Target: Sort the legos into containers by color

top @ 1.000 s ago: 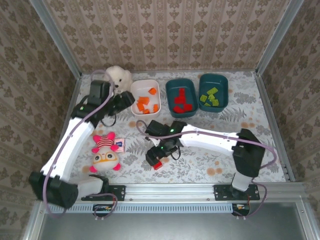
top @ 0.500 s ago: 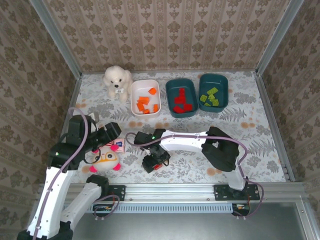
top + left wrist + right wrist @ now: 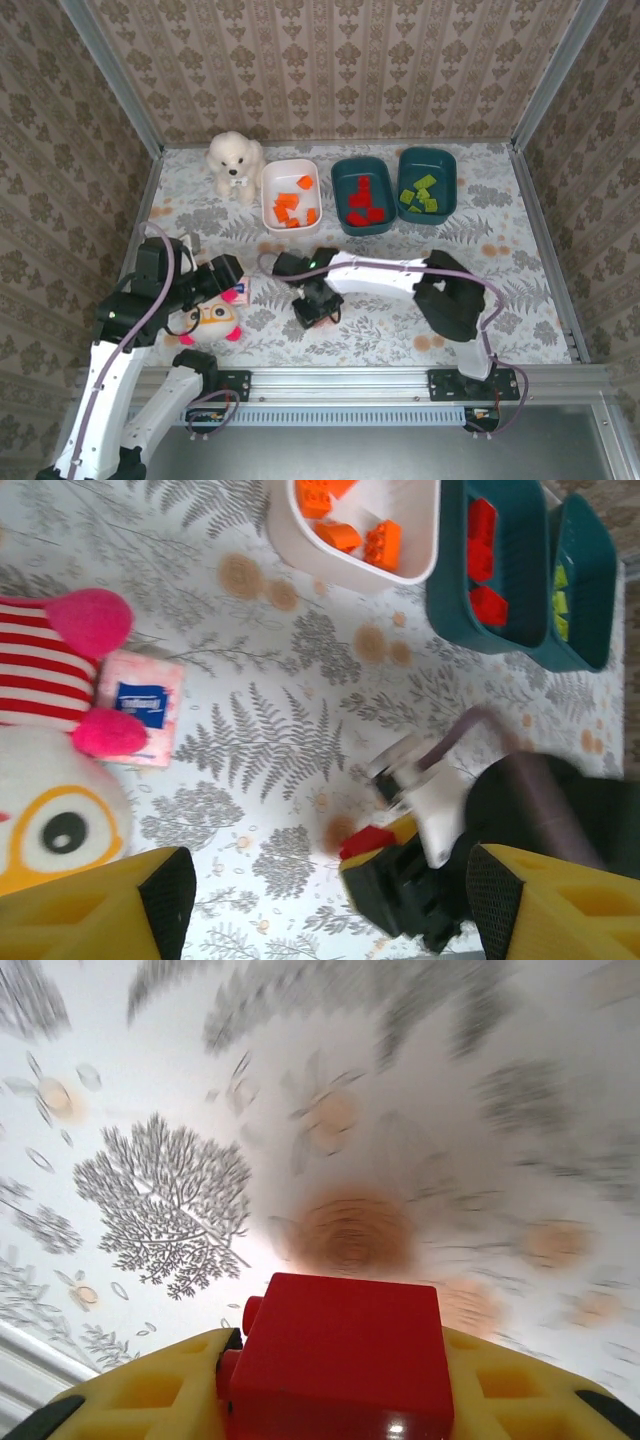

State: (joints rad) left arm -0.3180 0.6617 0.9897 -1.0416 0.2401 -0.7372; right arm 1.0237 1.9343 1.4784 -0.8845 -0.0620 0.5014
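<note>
Pinching the red lego (image 3: 340, 1350) squarely between its pads (image 3: 150, 1390), my right gripper (image 3: 315, 310) sits low over the table (image 3: 520, 260), well apart from the reds' teal bin (image 3: 362, 160). My left gripper (image 3: 225, 272) hangs spread, empty, clear of it.

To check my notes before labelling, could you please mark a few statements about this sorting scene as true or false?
1. The white bin holds orange bricks. True.
2. The green bricks lie in the middle bin. False: they lie in the right-hand teal bin.
3. The right tool grips a red brick. True.
4. The plush dog lies inside the white bin. False: it sits on the table beside it.
</note>
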